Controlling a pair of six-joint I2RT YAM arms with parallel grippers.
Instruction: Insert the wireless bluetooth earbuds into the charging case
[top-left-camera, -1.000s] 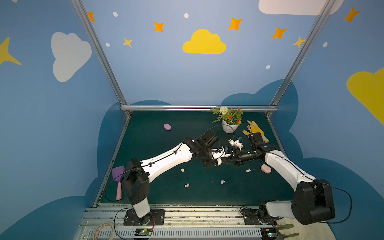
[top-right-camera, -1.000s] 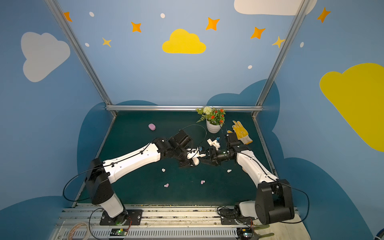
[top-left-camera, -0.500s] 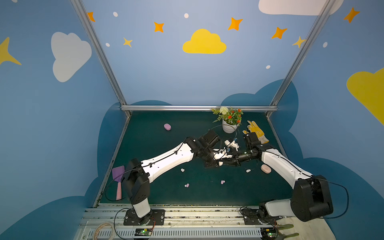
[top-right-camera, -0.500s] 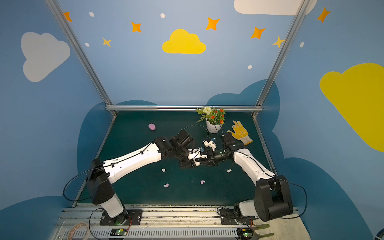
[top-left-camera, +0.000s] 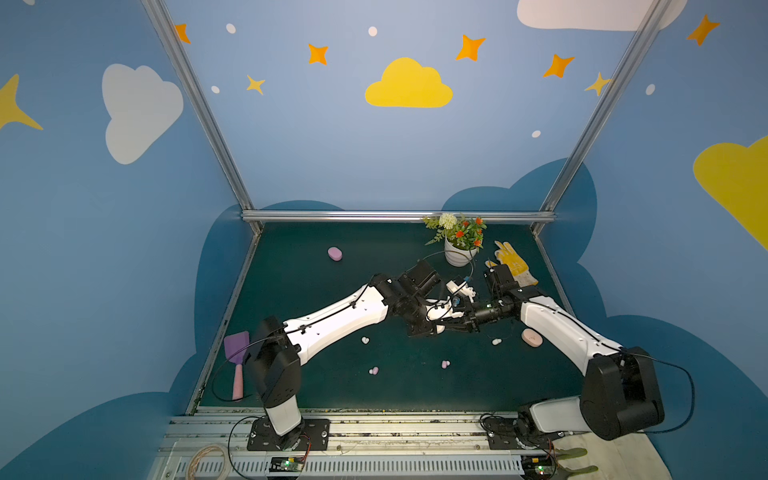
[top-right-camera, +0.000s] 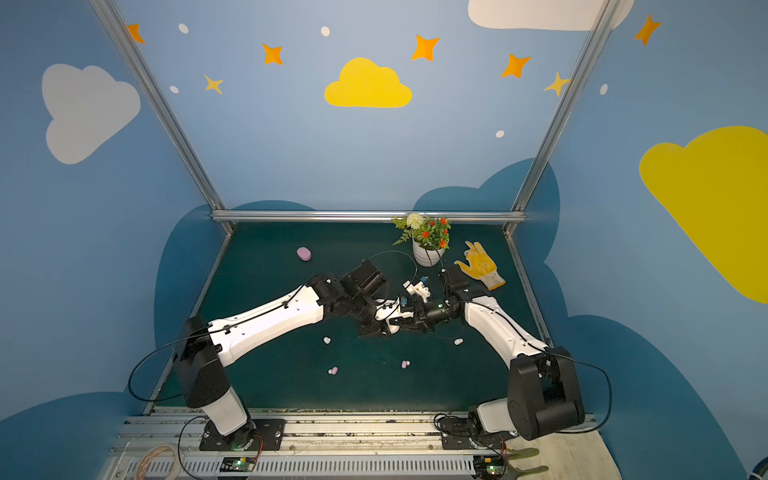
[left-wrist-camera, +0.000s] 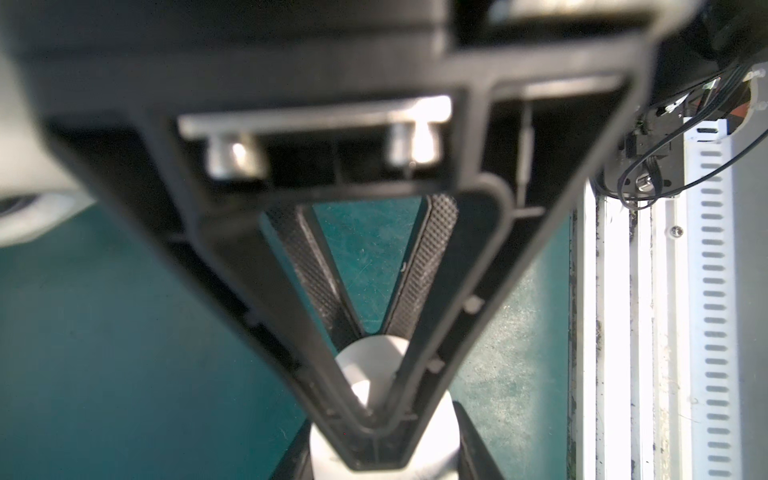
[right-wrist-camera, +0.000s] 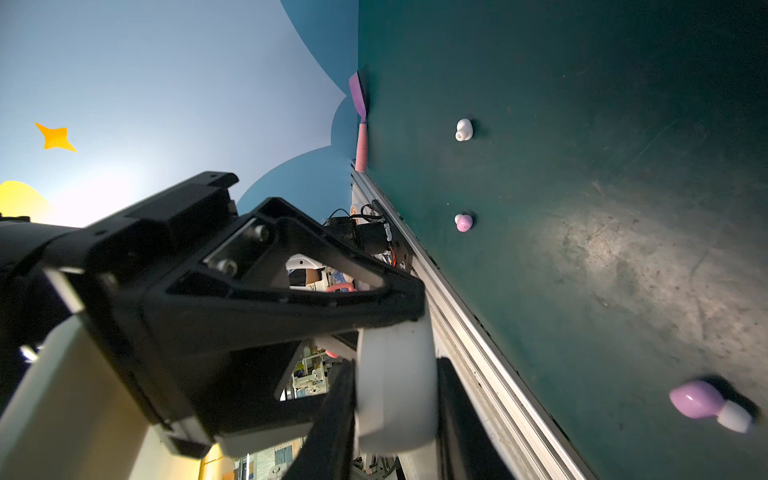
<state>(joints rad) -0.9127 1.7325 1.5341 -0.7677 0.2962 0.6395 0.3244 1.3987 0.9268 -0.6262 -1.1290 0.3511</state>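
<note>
At centre, white case (right-wrist-camera: 395, 395), mostly hidden

The left arm (top-left-camera: 340, 320) and right arm (top-left-camera: 557, 324) are wearing smooth white shells with chunky black joints. Thin black cables (top-left-camera: 690, 386) are looping off them. Flat black base plates (top-left-camera: 286, 434) are sitting right on the silver rail (top-left-camera: 395, 428). The left end effector (left-wrist-camera: 374, 343) is showing black three-cornered fingers (left-wrist-camera: 249, 270), bumpy pads (left-wrist-camera: 424, 266) and two shiny screws (left-wrist-camera: 237, 160).
</note>
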